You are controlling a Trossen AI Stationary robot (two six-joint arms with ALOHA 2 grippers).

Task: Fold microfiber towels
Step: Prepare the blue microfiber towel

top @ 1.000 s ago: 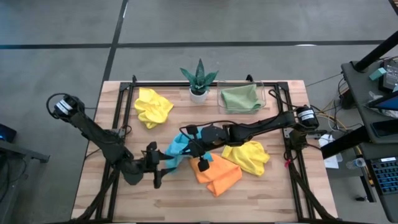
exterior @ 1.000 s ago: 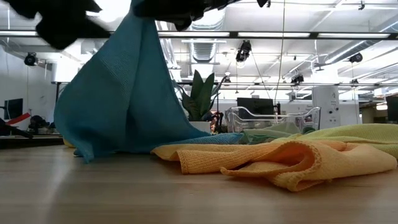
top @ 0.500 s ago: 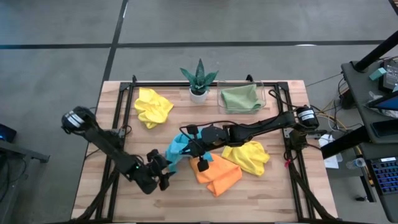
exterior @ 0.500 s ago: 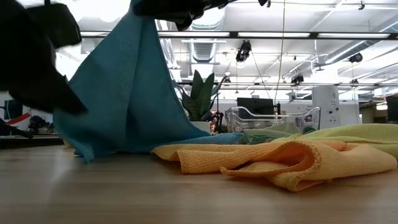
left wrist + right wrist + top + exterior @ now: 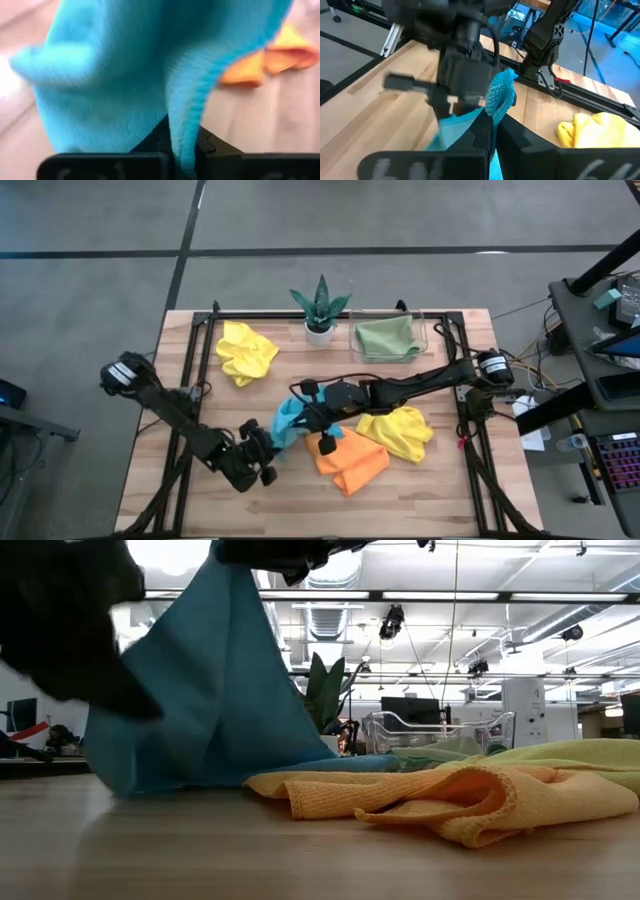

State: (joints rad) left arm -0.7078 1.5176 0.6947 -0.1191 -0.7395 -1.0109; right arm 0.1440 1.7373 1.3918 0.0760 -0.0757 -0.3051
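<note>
A sky blue towel (image 5: pixel 285 420) hangs in the middle of the table, its lower part resting on the wood (image 5: pixel 200 775). My right gripper (image 5: pixel 303 417) is shut on its top. My left gripper (image 5: pixel 268 452) is shut on its lower left edge, toward the near side. An orange towel (image 5: pixel 345 462) lies crumpled beside it, with a yellow towel (image 5: pixel 396 430) to its right. A second yellow towel (image 5: pixel 245 350) lies at the far left. A sage green towel (image 5: pixel 388 337) sits in the clear tray. My left gripper pinches a ribbed side edge of the blue towel (image 5: pixel 184 131) between its two fingers, coming slanted down from the table's left. The cloth rises from the fingers toward the other gripper; one layer or several, I cannot tell. My right gripper pinches the blue towel near a top corner (image 5: pixel 496 102) between its two fingers, from the table's right, tilted somewhat down; the corner's tip sticks out past the fingertips. The towel hangs below the fingers in a spread cone (image 5: pixel 225 680), its bottom on the table.
A spiky green potted plant (image 5: pixel 320 305) stands at the far middle, next to the clear tray (image 5: pixel 424 340). Black frame rails (image 5: pixel 200 370) run along the table's sides. Bare wood (image 5: pixel 330 505) lies along the near edge.
My left gripper has moved down onto the blue towel's lower left edge, and shut on it. The towel's left edge has drawn in a little; its top stays up in my still right gripper.
</note>
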